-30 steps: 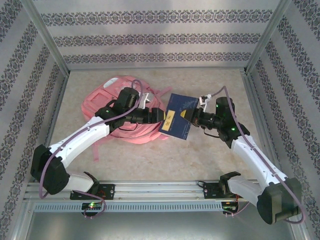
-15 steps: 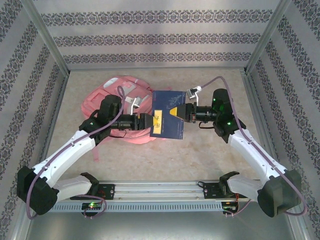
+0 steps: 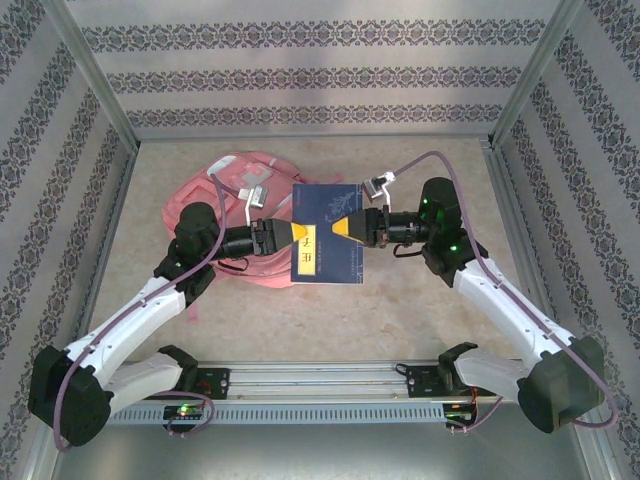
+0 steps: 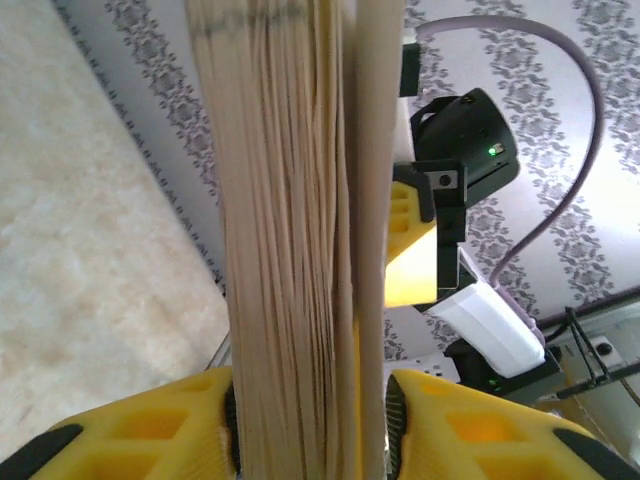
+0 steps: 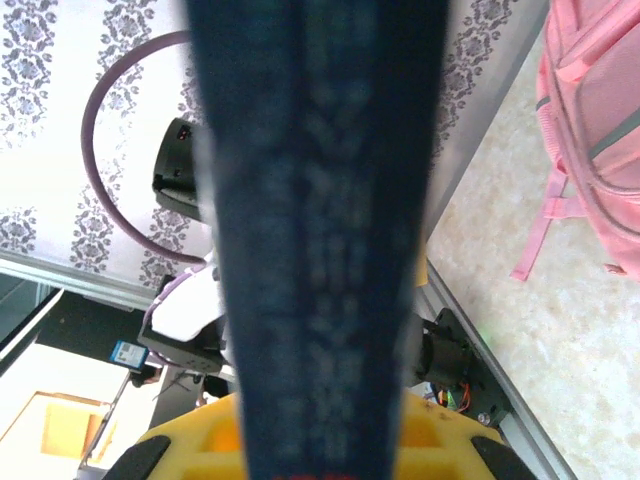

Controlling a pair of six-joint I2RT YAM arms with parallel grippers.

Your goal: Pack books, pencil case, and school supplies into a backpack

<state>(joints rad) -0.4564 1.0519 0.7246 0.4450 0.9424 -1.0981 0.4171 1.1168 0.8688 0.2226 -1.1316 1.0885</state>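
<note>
- Navy book had moved toward the worktop's left edge.
- Left gripper was now closing on its page edge.
- Right gripper stayed clamped on its spine.

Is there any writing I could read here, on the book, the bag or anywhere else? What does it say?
On the navy book, the yellow label: dark characters, too small to read.
On the book's edge in the right wrist view: pale marks, too blurred to read.
On the pink backpack: no lettering visible.
So no text here can be read.
</note>
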